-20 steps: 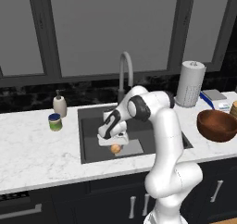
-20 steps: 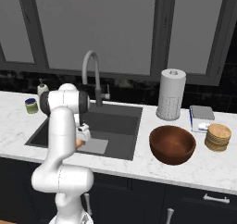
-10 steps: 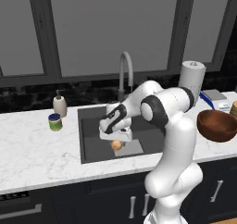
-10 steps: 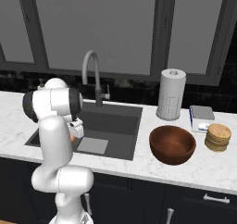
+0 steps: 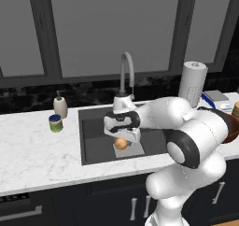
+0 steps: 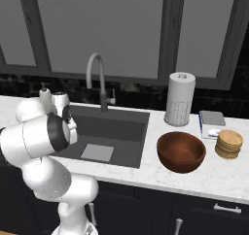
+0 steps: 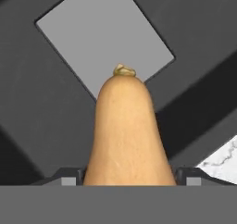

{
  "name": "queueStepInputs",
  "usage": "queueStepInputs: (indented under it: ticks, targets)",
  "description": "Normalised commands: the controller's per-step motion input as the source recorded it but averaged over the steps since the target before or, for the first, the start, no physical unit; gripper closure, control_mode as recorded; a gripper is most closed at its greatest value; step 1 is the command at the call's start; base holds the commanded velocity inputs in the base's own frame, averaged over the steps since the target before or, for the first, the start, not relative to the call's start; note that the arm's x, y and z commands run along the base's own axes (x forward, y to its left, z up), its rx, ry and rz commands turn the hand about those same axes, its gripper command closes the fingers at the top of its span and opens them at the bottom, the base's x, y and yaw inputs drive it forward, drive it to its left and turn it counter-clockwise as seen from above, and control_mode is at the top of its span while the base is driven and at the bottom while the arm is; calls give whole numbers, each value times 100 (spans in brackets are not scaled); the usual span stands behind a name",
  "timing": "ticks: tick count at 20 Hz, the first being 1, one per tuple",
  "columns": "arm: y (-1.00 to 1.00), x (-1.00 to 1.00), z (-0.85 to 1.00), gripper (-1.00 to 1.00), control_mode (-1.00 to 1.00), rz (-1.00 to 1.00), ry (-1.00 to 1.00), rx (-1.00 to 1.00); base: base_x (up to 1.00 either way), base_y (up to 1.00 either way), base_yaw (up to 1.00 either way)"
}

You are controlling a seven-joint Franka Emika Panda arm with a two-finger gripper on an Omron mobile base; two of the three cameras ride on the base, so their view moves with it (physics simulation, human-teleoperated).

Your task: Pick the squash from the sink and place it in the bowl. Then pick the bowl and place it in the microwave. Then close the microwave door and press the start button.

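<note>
The squash (image 5: pixel 121 144), orange-tan, hangs just above the light square at the bottom of the sink (image 5: pixel 93 127). My gripper (image 5: pixel 122 137) is shut on it from above. In the hand view the squash (image 7: pixel 122 130) stands between the two finger tips (image 7: pixel 68 177), stem end pointing away, with the sink's light square (image 7: pixel 104 31) below it. The reddish-brown bowl (image 6: pixel 181 151) sits upright on the counter right of the sink (image 6: pixel 121 127). In the left base view the bowl's rim (image 5: pixel 232 127) peeks out behind my arm. The microwave and its door are out of view.
A curved faucet (image 5: pixel 126 71) rises behind the sink. A paper towel roll (image 6: pixel 180 99) stands behind the bowl; a blue-edged box (image 6: pixel 211 122) and a stack of tan discs (image 6: pixel 228 144) stand right of the bowl. A soap dispenser (image 5: pixel 59 106) and green-labelled jar (image 5: pixel 55 123) sit left of the sink.
My arm's elbow has swung out toward the cameras while the hand stayed over the sink. The squash has risen slightly off the sink floor in the gripper.
</note>
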Motion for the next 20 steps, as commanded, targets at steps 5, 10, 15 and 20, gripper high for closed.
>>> queueStepInputs:
  ticks: [5, 10, 15, 20]
  targets:
    - [-12, -84, 100, 100, -100, -15, -14, 0, 0, 0, 0]
    - [-39, -84, 77, 100, -100, -11, -9, 0, 0, 0, 0]
    - [-76, -82, 42, 100, -100, -3, -13, 0, 0, 0, 0]
    - [-88, -69, 22, 100, -100, -3, -10, 0, 0, 0, 0]
